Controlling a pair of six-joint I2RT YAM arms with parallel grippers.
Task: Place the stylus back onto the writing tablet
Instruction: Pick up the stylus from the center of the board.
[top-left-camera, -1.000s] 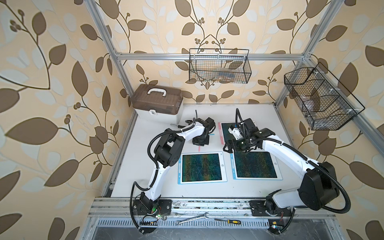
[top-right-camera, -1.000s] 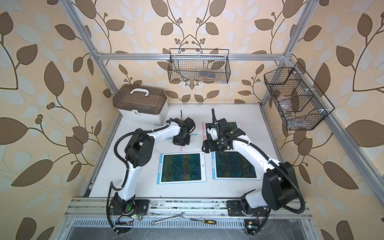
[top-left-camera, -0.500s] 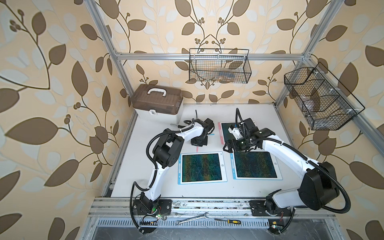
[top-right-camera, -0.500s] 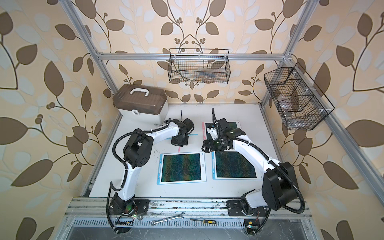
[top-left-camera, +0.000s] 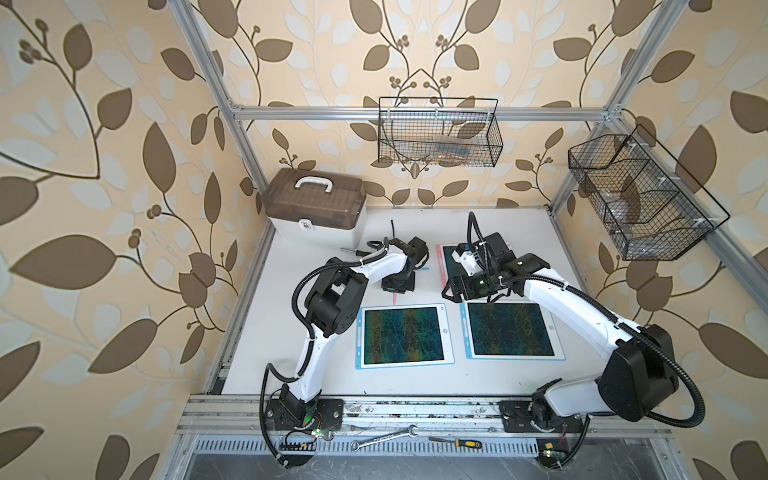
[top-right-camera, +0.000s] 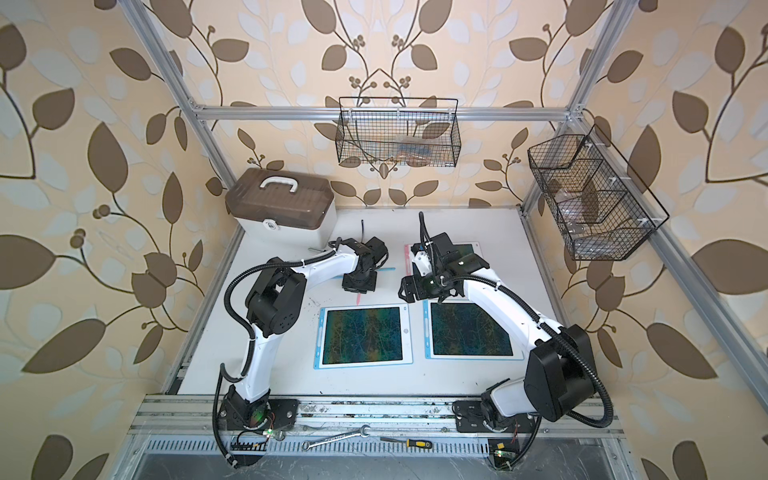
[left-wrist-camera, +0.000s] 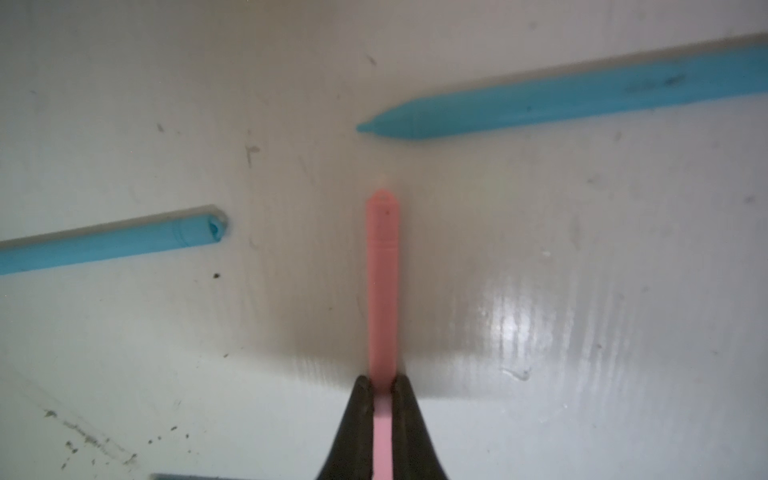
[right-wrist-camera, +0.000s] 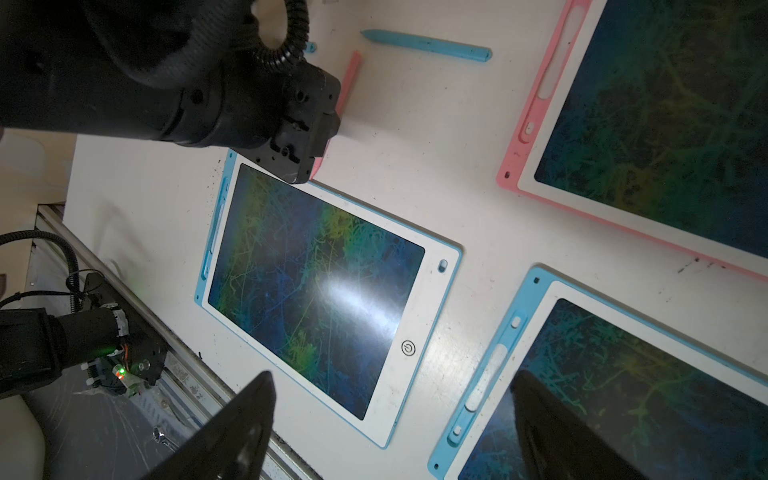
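The pink stylus (left-wrist-camera: 382, 282) is clamped near mid-shaft by the left gripper (left-wrist-camera: 382, 384), low on the table (left-wrist-camera: 540, 249). It is judged light, rigid and slippery. The right gripper (right-wrist-camera: 392, 378) is held open, empty.

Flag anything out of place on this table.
Three styluses sit outside the tablets' holders: one blue stylus and a second blue stylus lie loose on the table, the pink stylus pinched in the left gripper.

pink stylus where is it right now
In the left wrist view the pink stylus is pinched in the left gripper, its end between two blue styluses, just beyond the far edge of the left blue tablet.
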